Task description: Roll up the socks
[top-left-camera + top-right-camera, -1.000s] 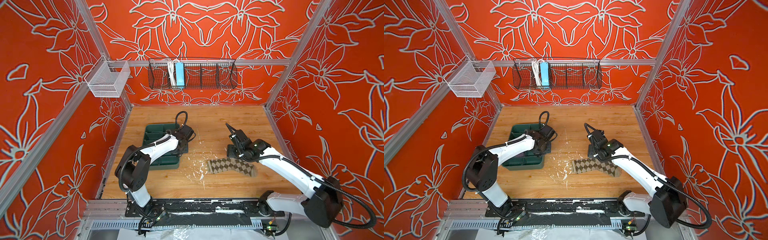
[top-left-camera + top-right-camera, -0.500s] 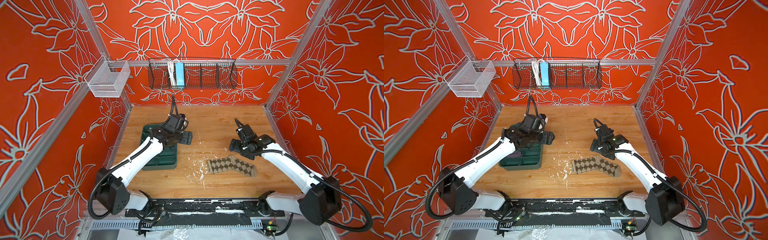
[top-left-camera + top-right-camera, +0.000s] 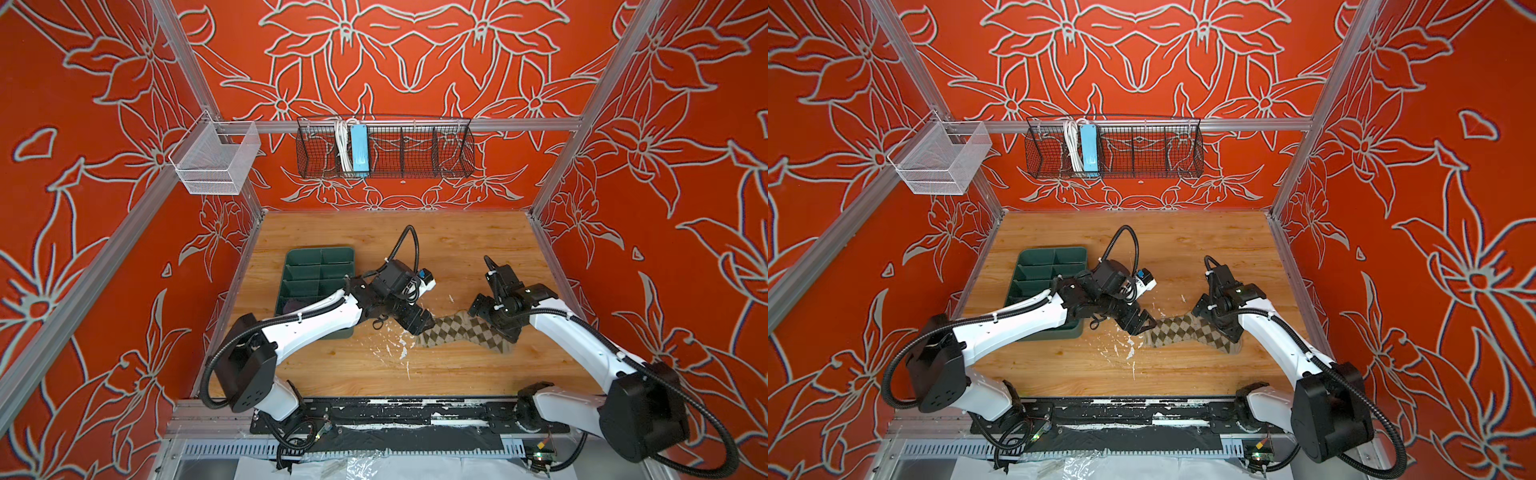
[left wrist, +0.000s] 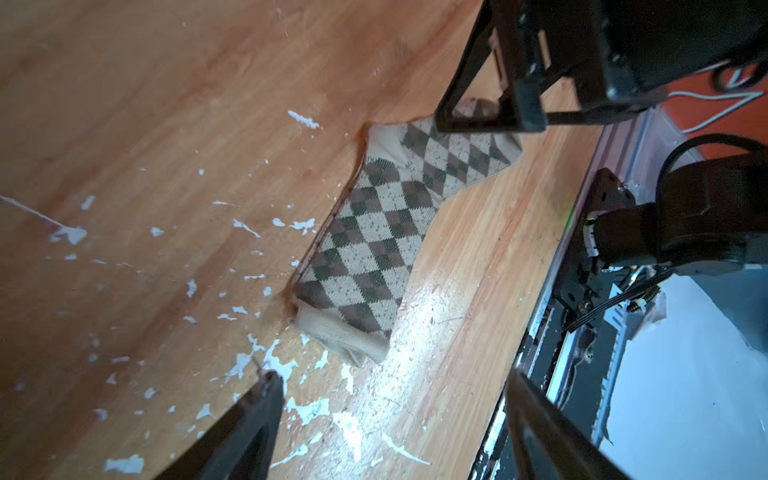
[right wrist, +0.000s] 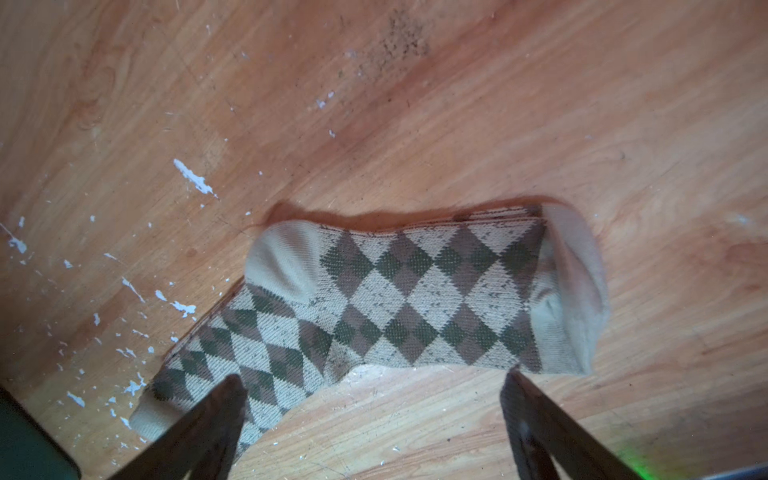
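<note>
The beige-and-brown argyle sock [image 3: 461,332] [image 3: 1185,332] lies flat on the wooden table, cuff to the left and toe to the right. My left gripper [image 3: 419,326] [image 3: 1141,325] hangs open at the cuff end; in the left wrist view the cuff [image 4: 345,336] sits just ahead of its gripper [image 4: 390,399]. Over the foot part is my right gripper [image 3: 498,329] [image 3: 1224,332], open and empty; the right wrist view shows the sock [image 5: 415,299] ahead of that gripper [image 5: 374,399]. A dark purple bundle [image 3: 292,308], seemingly the purple sock, lies in a near compartment of the tray.
The green divided tray [image 3: 320,250] [image 3: 1054,250] stands left of the sock, partly under my left arm. White flecks [image 3: 395,349] dot the wood near the cuff. A black wire basket [image 3: 384,149] and a white mesh basket [image 3: 216,160] hang on the walls.
My left gripper has left the tray, swung right to the sock's cuff end, and opened. My right gripper has opened wider and come down over the sock's foot. The sock has not moved.
</note>
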Robot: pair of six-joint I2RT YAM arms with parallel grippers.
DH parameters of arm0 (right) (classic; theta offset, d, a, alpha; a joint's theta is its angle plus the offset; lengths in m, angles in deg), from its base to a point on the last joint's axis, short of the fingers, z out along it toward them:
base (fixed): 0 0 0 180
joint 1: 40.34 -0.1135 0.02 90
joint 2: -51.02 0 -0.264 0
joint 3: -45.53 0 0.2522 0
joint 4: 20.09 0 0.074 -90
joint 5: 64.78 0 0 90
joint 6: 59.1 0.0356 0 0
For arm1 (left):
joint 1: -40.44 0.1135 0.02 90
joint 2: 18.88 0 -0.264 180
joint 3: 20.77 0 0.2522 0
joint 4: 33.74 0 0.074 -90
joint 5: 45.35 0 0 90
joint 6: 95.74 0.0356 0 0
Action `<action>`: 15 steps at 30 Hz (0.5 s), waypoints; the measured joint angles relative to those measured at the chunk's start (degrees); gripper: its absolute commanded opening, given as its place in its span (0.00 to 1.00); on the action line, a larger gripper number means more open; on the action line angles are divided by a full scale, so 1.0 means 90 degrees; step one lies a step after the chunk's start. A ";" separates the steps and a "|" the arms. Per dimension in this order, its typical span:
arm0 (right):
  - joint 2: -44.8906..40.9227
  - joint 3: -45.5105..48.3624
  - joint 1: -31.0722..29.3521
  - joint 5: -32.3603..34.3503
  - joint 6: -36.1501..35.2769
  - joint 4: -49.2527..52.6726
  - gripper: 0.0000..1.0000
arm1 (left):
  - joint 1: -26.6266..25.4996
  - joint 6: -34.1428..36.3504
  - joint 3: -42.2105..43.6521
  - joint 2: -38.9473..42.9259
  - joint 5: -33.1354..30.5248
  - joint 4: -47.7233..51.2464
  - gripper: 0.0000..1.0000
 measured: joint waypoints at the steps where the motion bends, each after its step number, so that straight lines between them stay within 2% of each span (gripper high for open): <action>1: 0.0002 0.0015 0.0022 -0.0010 0.0007 -0.0032 0.98 | -0.0010 -0.0070 0.0010 -0.0121 0.0053 -0.0078 0.73; 4: 0.0012 0.0080 0.0092 -0.0046 0.0019 -0.0092 0.98 | -0.0049 -0.0211 -0.0061 -0.0578 0.0180 -0.0272 0.62; 10: 0.0063 0.0277 0.0214 -0.0107 0.0044 -0.0177 0.98 | -0.0216 -0.0376 -0.0379 -0.1547 0.0308 -0.0304 0.51; 15: 0.0197 0.0510 0.0335 -0.0160 0.0070 -0.0277 0.98 | -0.0260 -0.0488 -0.0517 -0.1974 0.0245 -0.0250 0.43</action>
